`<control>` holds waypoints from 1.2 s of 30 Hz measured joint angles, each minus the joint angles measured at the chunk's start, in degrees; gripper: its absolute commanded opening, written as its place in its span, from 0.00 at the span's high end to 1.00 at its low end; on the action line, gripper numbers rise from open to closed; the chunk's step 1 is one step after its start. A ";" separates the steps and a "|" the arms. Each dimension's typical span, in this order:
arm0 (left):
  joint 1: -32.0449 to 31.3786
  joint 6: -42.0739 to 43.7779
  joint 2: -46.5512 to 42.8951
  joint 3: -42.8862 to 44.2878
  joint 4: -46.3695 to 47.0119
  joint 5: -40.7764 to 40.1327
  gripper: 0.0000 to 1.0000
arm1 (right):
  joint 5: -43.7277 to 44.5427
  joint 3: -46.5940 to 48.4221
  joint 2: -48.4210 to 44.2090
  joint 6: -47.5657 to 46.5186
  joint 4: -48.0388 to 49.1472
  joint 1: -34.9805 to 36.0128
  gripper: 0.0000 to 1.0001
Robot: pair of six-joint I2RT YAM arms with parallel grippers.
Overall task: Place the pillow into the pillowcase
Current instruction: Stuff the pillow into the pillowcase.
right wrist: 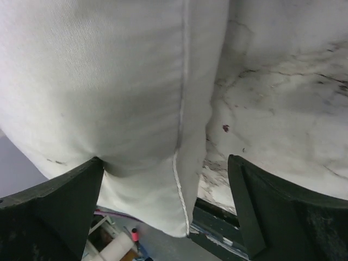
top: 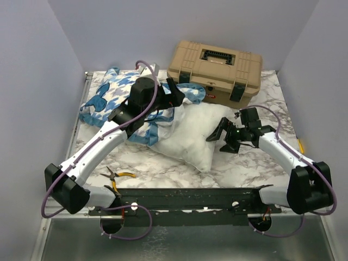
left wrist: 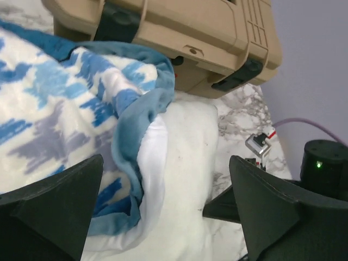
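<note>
The pillow [top: 191, 137] sits barely inside the pillowcase [top: 116, 98], and with the left gripper [top: 175, 95] and right gripper [top: 224, 139] both gaping empty, I'd say next comes gripping the case mouth and pushing.

My pillow [top: 191, 137] is a plump, all-white, wrinkled cushion lying slantwise in the middle of the marble tabletop [top: 255, 166], one corner pointing back toward me and a stitched seam running along its edge. My pillowcase [top: 115, 97] lies crumpled at the far left, patterned blue, cream and grey on the outside, with a blue frilled border. That border laps over the far-left end of the pillow, so only that end sits in the case's mouth, while most of the pillow lies bare on the marble.
</note>
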 measured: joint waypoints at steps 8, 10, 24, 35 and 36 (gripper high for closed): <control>-1.84 14.91 10.05 11.28 -8.37 1.11 0.01 | -7.54 -0.35 4.04 5.66 16.35 -0.72 0.00; -1.84 16.92 14.84 12.48 -10.10 1.16 0.01 | -8.00 -0.04 4.04 6.14 17.81 -0.96 0.00; -2.34 21.55 25.05 18.38 -18.03 -0.28 1.00 | -6.82 -0.37 0.13 7.67 18.84 -7.78 0.00; -2.16 12.00 18.29 15.39 -19.41 1.97 1.00 | -15.17 -2.67 12.31 13.68 33.29 -6.21 0.33; -2.21 10.29 18.05 15.04 -19.61 2.80 1.00 | -15.63 -2.89 14.43 15.06 35.74 -4.70 0.50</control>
